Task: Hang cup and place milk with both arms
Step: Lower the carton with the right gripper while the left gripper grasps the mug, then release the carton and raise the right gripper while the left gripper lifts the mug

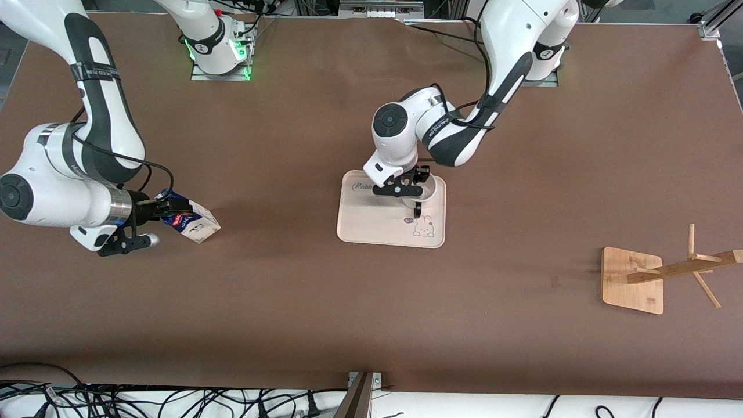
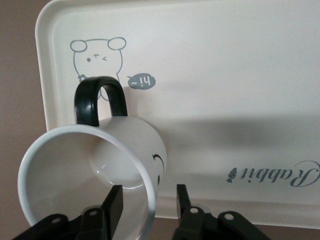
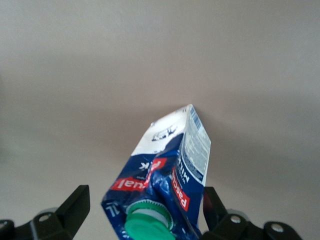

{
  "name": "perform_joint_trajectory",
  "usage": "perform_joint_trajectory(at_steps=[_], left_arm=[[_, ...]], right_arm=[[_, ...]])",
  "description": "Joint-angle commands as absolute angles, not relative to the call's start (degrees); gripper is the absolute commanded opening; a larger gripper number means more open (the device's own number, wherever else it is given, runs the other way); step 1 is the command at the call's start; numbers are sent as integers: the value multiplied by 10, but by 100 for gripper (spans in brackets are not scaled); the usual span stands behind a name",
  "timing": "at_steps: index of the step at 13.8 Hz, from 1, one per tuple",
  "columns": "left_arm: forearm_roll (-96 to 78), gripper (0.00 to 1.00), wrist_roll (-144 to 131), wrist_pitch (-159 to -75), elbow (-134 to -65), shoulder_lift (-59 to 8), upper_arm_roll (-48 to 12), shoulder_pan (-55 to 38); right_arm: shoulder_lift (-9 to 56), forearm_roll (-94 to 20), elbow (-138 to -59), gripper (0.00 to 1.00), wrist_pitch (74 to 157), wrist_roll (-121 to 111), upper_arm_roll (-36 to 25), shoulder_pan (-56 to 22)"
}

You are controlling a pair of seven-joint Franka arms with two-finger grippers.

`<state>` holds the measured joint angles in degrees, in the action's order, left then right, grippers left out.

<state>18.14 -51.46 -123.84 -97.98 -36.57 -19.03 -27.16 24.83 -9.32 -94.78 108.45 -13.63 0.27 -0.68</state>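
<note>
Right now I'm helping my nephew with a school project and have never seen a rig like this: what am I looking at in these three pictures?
These are two white robot arms at a brown table, each ending in a two-finger gripper. One picture looks down from across the table; the other two come from cameras on each arm's wrist.

The left gripper is over a cream tray, its fingers straddling the rim of a white cup that stands upright on the tray.

The right gripper has its fingers either side of an upright milk carton. They are not gripping it.

A wooden rack stands toward the left arm's end.
</note>
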Motion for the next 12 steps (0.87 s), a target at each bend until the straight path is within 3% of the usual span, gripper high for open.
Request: perform_joint_trajectory(at_steps=[1, 5, 9, 12], left_arm=[[200, 0, -521, -1242, -970, -366, -188, -273], [201, 0, -522, -1231, -943, -349, -183, -272], [222, 0, -512, -1101, -819, -338, -176, -265], [224, 0, -500, -1021, -770, -279, -137, -246]], right_arm=[[225, -91, -915, 100, 1055, -140, 9, -5], [159, -59, -876, 100, 1001, -133, 11, -7], [85, -46, -878, 100, 938, -112, 11, -8], [51, -27, -895, 100, 905, -91, 12, -8]])
